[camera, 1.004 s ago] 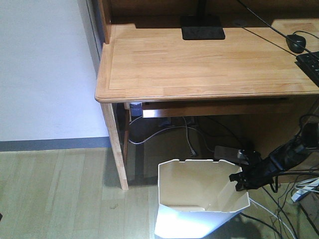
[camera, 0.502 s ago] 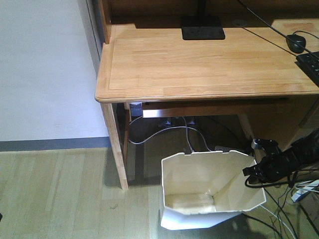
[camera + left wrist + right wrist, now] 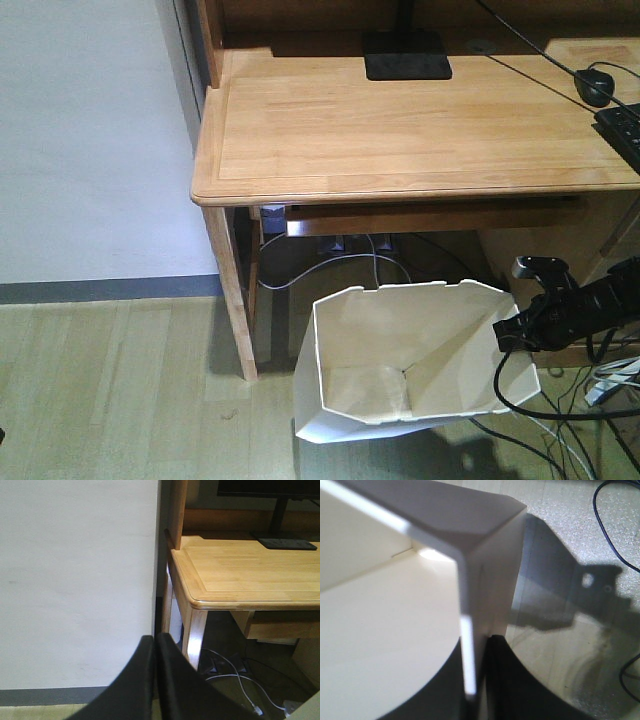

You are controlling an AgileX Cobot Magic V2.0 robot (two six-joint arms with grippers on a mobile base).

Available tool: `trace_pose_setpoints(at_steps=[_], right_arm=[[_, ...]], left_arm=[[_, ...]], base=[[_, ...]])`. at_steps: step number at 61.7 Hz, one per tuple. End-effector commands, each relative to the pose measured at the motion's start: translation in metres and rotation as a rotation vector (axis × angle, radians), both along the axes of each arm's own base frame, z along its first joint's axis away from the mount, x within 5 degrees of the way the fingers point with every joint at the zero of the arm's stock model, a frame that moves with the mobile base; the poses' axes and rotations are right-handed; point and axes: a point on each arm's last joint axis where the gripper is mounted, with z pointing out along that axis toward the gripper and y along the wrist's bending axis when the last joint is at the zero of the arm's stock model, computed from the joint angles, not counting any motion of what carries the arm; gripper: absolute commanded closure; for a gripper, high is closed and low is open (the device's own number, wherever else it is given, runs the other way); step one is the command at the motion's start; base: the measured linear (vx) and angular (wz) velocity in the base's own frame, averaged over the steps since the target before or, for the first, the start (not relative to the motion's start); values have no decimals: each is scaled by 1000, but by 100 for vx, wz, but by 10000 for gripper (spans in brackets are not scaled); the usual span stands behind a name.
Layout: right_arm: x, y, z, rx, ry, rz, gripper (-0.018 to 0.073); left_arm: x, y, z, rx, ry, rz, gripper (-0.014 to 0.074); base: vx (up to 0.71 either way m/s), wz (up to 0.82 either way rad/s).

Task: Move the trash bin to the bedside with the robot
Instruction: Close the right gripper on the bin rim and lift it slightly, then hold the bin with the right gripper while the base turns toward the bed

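Note:
The white trash bin (image 3: 400, 370) hangs tilted toward the left in the air below the desk's front edge, its cream inside facing the camera. My right gripper (image 3: 512, 335) is shut on the bin's right rim; the black arm reaches in from the right. In the right wrist view the rim wall (image 3: 470, 645) passes between the two black fingers, one inside the bin, one outside. My left gripper (image 3: 155, 639) is shut with nothing in it, pointing at the white wall beside the desk leg. The bedside is out of view.
A light wooden desk (image 3: 400, 130) with a monitor base (image 3: 405, 55), mouse (image 3: 597, 85) and keyboard corner (image 3: 625, 130) stands over the bin. Its left leg (image 3: 232, 300) is near the bin. Loose cables (image 3: 580, 420) and a power strip lie at right. White wall (image 3: 90, 140) at left.
The bin has tipped and swung leftward and nearer the camera, from upright to leaning left. My right gripper has stayed shut on its rim while rising.

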Motion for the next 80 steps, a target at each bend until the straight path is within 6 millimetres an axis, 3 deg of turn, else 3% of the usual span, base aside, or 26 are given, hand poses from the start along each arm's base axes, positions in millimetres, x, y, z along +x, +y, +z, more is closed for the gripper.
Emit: trace_pose_setpoints(at_steps=[1, 16, 80], right_arm=[[9, 9, 30, 143, -41, -24, 564], [7, 15, 34, 227, 15, -75, 564], [7, 15, 34, 229, 16, -72, 564]], left_arm=[[1, 0, 1, -11, -64, -3, 602], [1, 0, 1, -11, -64, -3, 602], [1, 0, 1, -11, -64, -3, 602]], base=[[0, 0], [0, 0], [-1, 5]])
